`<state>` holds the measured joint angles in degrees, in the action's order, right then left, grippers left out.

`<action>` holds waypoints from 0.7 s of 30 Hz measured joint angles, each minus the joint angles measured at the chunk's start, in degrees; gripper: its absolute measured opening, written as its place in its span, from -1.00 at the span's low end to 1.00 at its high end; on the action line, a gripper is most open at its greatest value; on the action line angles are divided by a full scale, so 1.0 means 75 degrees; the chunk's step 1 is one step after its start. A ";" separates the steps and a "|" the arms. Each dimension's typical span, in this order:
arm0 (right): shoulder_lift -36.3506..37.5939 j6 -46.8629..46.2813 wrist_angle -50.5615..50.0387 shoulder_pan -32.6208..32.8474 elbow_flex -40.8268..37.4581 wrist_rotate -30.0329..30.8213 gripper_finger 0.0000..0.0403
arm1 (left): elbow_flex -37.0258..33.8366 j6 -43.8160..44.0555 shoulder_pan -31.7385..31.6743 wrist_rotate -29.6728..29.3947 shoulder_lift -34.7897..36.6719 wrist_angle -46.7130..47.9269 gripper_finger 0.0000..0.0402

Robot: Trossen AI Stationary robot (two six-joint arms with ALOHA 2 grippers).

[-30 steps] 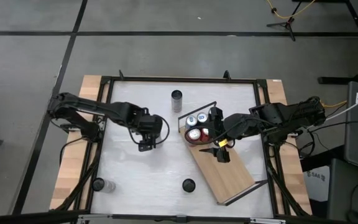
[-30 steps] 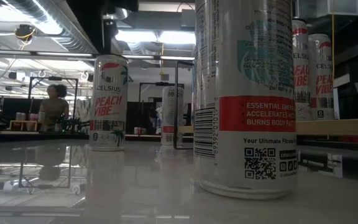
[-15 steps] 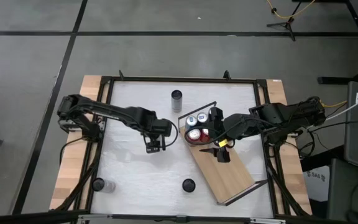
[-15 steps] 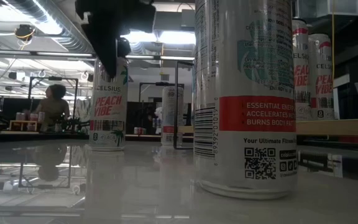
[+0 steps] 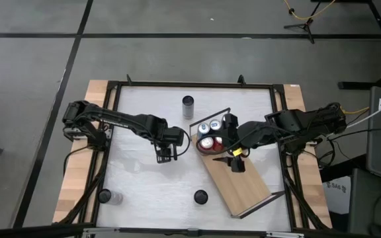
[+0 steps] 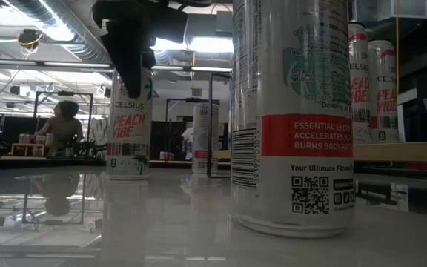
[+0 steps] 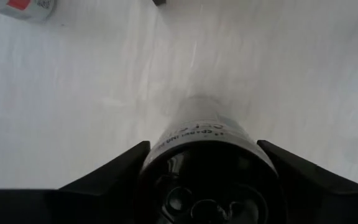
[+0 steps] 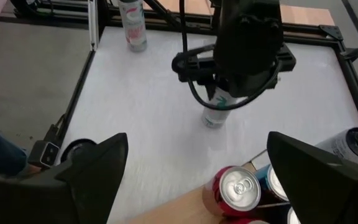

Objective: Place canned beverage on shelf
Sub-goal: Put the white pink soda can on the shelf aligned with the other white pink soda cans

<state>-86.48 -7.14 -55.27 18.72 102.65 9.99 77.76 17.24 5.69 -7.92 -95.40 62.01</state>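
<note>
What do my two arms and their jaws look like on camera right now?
Both arms are dark, slim and jointed, with black cables looped alongside. The left gripper has a bulky black wrist housing with a cable loop. The right gripper shows a small yellow marking near its wrist. Each wrist view shows broad, tapered black jaws.

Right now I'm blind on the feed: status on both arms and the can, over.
Left gripper down over can, jaws astride it, closing. Right gripper open above shelf. Four cans already at shelf's end; path between looks free.
</note>
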 joint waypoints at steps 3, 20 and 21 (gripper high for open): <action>0.0010 0.0000 -0.0167 -0.0001 -0.0003 0.0008 0.86 | 0.0003 0.0095 0.0012 0.0058 0.0009 0.0006 0.18; 0.0849 0.0267 -0.1556 -0.0015 0.0026 0.0805 0.86 | 0.1392 0.1358 0.0637 0.0409 -0.0014 0.0435 0.19; 0.0948 0.0346 -0.1626 -0.0015 0.0026 0.0806 0.86 | 0.1572 0.1490 0.0684 0.0395 -0.0014 0.0430 0.19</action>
<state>-79.37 -4.54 -67.47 18.61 102.85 16.04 89.55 28.41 10.82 -4.96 -95.50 65.24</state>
